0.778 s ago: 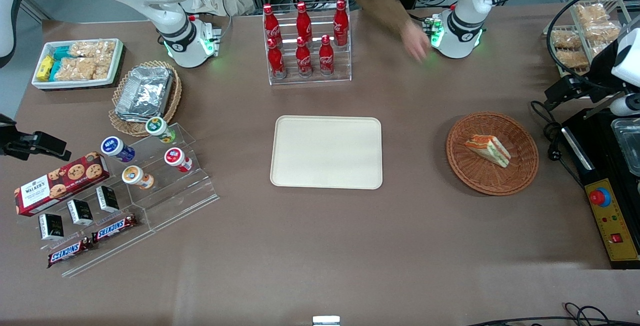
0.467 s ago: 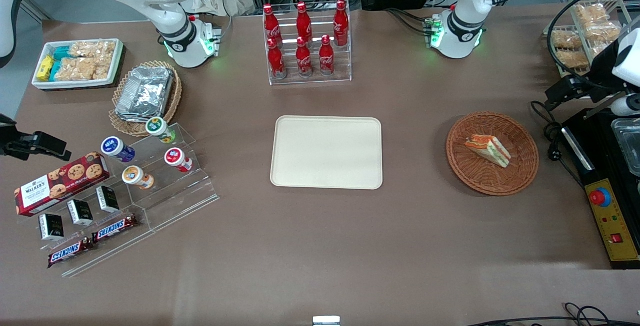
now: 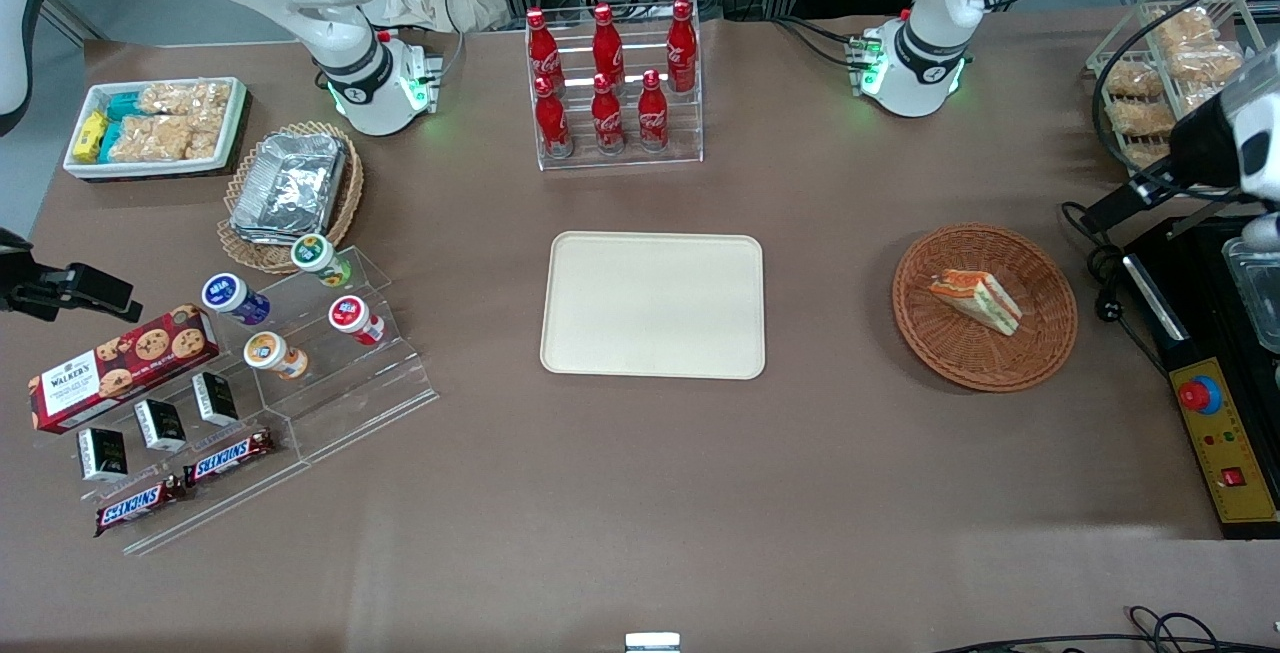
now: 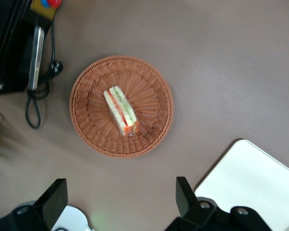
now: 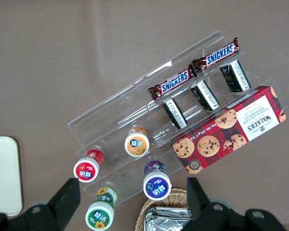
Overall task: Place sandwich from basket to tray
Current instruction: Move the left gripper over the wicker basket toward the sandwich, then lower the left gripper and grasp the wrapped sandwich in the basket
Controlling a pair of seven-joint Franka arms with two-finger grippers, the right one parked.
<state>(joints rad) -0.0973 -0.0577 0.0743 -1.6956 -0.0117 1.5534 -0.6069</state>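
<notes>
Nothing done yet: sandwich (image 3: 975, 300) lying in basket (image 3: 1040, 353), tray (image 3: 652, 305) bare on table (image 3: 700, 493). Tool (image 4: 116, 195) spread open, empty, high above basket. Left to do: descending, gripping sandwich, carrying to tray, releasing.

Sandwich (image 3: 976, 300) lies in basket (image 3: 1040, 353) on desk (image 3: 640, 493), toward working arm's end. Tray (image 3: 652, 305) mid-desk, well apart from basket. Tool (image 4: 120, 198) hangs above desk near basket, fingers (image 4: 183, 195) apart.
</notes>
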